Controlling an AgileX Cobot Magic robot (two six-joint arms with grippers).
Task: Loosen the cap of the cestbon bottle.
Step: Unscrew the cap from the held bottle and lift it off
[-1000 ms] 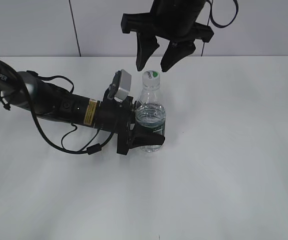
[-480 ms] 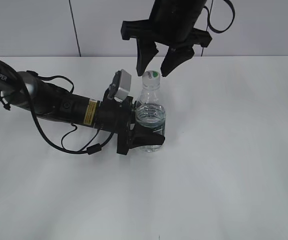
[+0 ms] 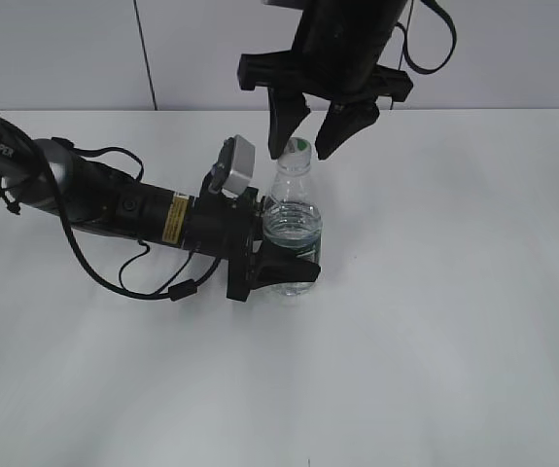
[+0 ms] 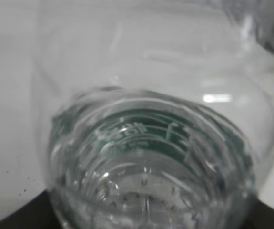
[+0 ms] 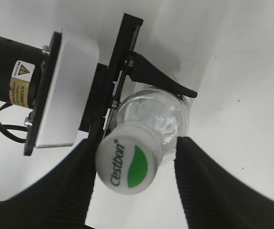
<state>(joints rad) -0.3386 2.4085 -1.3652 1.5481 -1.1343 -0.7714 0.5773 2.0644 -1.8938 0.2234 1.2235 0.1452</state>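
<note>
Left gripper [image 3: 284,265]: clamped around the cestbon bottle's [image 3: 293,243] lower body, holding it upright on the table [image 3: 454,292].
Cap [image 3: 297,147]: on the bottle neck.
Right gripper [image 3: 308,148]: jaws spread, straddling the cap, gripping nothing.

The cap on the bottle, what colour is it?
The cap is white with a green leaf mark, clearest in the right wrist view.
</note>
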